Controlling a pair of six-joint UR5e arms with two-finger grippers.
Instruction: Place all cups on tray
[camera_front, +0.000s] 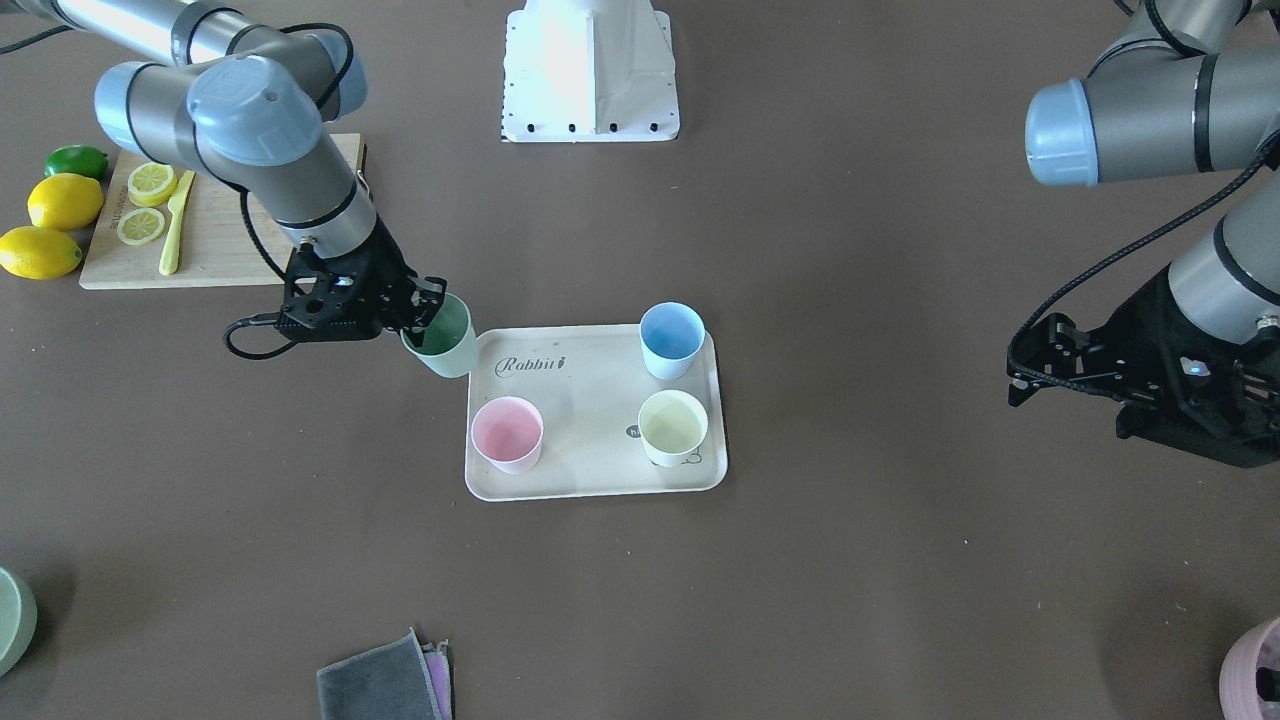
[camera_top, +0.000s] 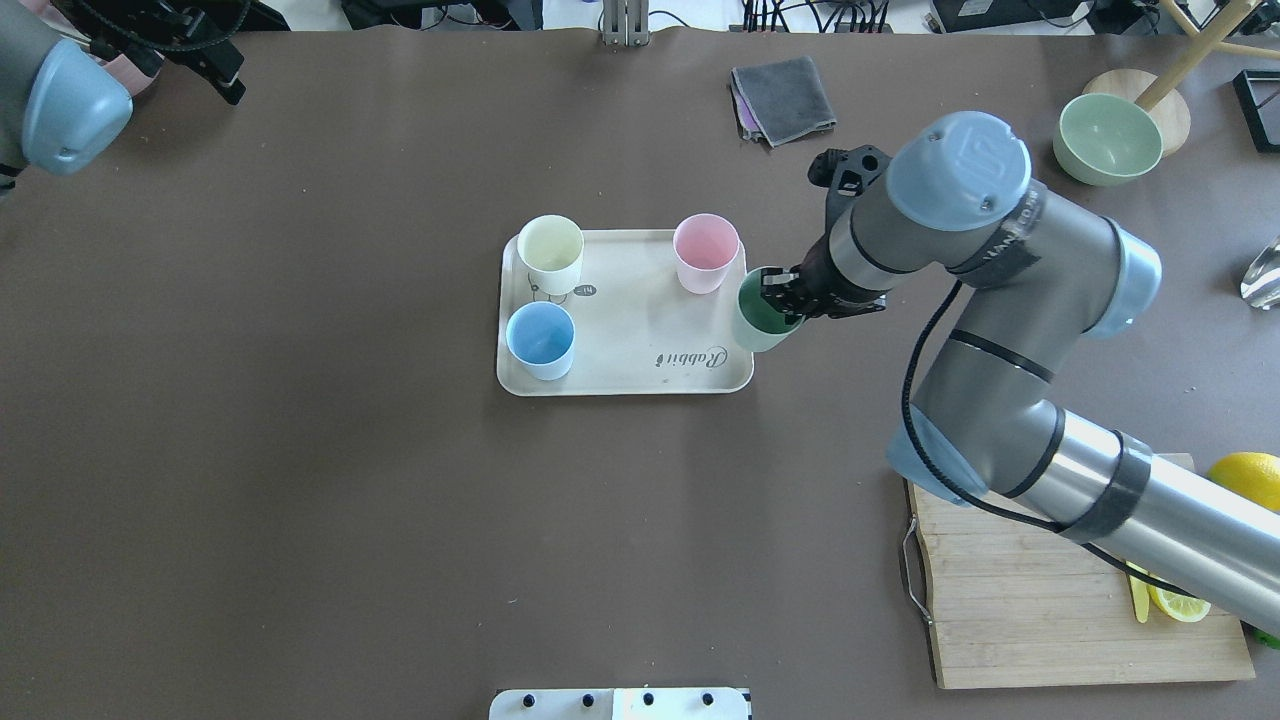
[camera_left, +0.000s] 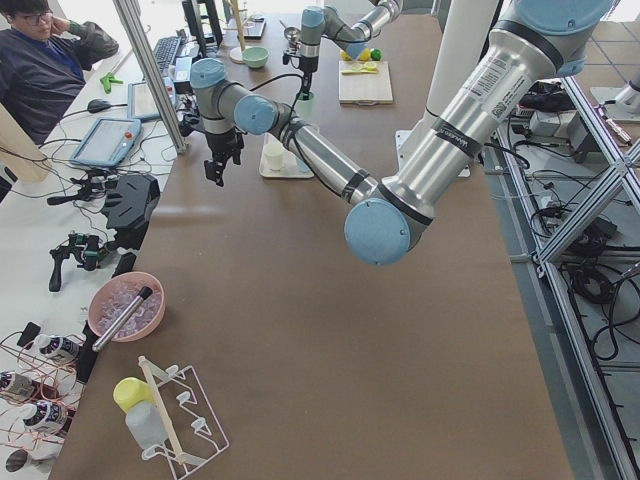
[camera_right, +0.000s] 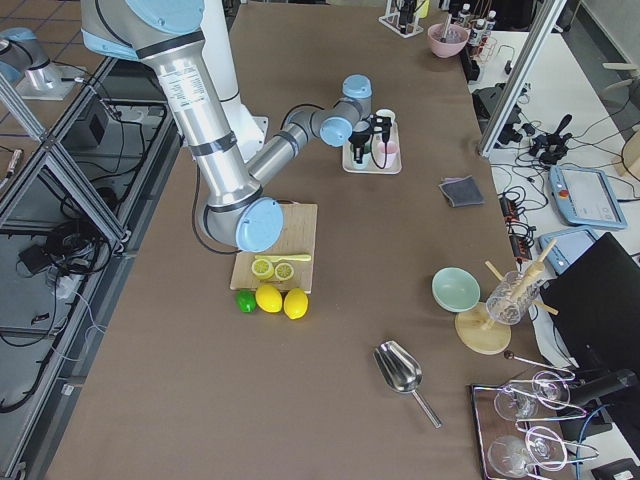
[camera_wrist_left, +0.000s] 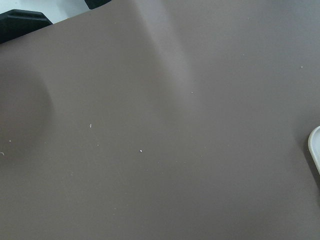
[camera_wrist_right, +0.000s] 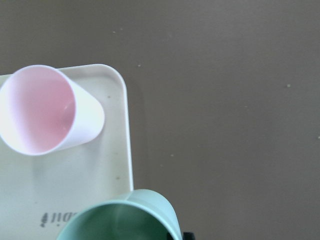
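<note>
Right gripper (camera_front: 430, 305) is clamped on the rim of the sage green cup (camera_front: 445, 340), one finger inside the mouth and one outside, and holds it tilted over the right edge of the tray (camera_front: 590, 470); whether the cup's base touches the rim cannot be told. There are four cups in all, and three of them stand upright on the one cream tray, which lies near the middle of the table: the pale yellow cup (camera_front: 672, 427) in the far left corner, the light blue cup (camera_front: 671, 340) in the near left corner, and the pink cup (camera_front: 507, 433) in the far right corner, just beside the green one. The tray's near right part, with the "Rabbit" lettering, is bare. The left gripper (camera_front: 1035, 362) hangs over bare table well to the left of the tray with nothing in it; its fingers are wide open. On the robot's near right lies one wooden cutting board (camera_front: 215, 250) that bears two lemon halves (camera_front: 151, 183) and one yellow knife (camera_front: 176, 225); beside it sit two whole lemons (camera_front: 65, 200) and one lime (camera_front: 77, 160). At the far side lie one folded grey cloth (camera_front: 380, 685) and, further right, one green bowl (camera_top: 1108, 138).
</note>
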